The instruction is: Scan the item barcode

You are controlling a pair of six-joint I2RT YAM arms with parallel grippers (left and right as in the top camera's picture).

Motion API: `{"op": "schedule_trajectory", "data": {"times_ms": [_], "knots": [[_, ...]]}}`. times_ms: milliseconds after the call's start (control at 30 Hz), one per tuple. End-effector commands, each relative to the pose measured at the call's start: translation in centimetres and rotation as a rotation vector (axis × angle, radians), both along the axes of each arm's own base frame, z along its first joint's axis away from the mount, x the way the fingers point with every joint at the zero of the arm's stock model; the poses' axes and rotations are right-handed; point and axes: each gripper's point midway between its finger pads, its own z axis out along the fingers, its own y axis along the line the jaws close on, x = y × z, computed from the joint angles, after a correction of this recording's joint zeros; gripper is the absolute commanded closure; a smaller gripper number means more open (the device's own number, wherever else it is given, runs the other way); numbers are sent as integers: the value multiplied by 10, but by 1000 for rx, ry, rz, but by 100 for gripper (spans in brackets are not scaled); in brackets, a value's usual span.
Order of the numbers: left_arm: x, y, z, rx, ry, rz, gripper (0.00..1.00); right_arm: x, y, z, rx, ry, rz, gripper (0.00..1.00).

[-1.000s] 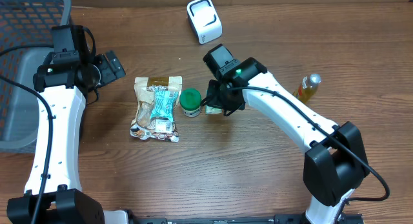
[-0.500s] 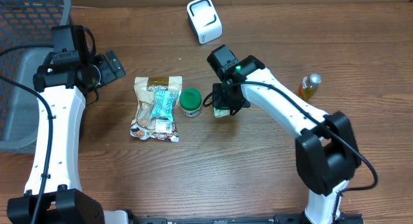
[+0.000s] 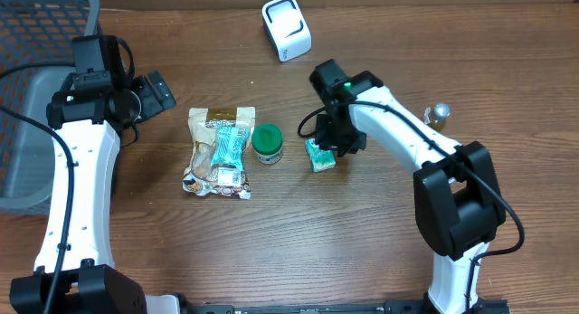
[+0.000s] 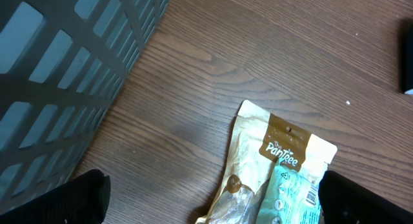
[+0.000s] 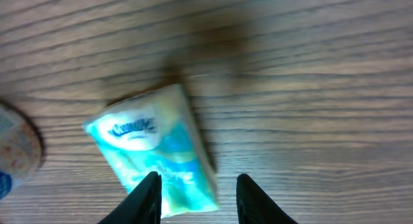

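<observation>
- Tissue pack (image 3: 318, 157) lies flat on the table near the overhead view's centre, just at 3 o'clock of the green-lidded jar (image 3: 267, 142).
- The white scanner (image 3: 286, 28) stands well apart, towards 12 o'clock.
- Right gripper (image 5: 195, 199) hangs over the pack's 3 o'clock edge, fingers parted, grasping nothing.
- Left gripper (image 4: 216, 198), at 9 o'clock, is spread wide and empty.
- No barcode shows, so which face bears it cannot be told.
- Best practice, I judge: pinch the pack by its narrow sides and keep the printed faces uncovered.
- Then present it squarely and steadily to the scanner's window.
</observation>
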Motion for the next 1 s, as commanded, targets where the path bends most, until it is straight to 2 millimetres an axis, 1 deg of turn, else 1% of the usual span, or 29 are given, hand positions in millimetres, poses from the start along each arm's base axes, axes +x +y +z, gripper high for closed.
{"op": "schedule_trajectory", "data": {"times_ms": [0,67,200,300,400,433,567,700,833,967], "knots": [[2,5,2,8,-7,10,1,-6,8,-2,77,51,-25,69],[2,5,2,8,-7,10,0,-9,13,-2,86,55,-7,70],[2,5,2,8,-7,10,0,-13,27,-1,91,38,84,70],[2,5,2,8,-7,10,0,-14,34,-2,58,8,118,69],[2,5,2,8,-7,10,1,-9,29,-3,-32,-50,139,70],[2,5,2,8,-7,10,1,-5,25,-2,-78,-78,145,72],[2,5,2,8,-7,10,1,1,17,0,-167,-127,156,76],[2,5,2,8,-7,10,0,-2,19,-1,-157,-116,159,76],[2,5,2,8,-7,10,0,-11,28,-2,-100,-74,165,76],[2,5,2,8,-7,10,1,-14,27,-4,-109,-63,169,75]]}}
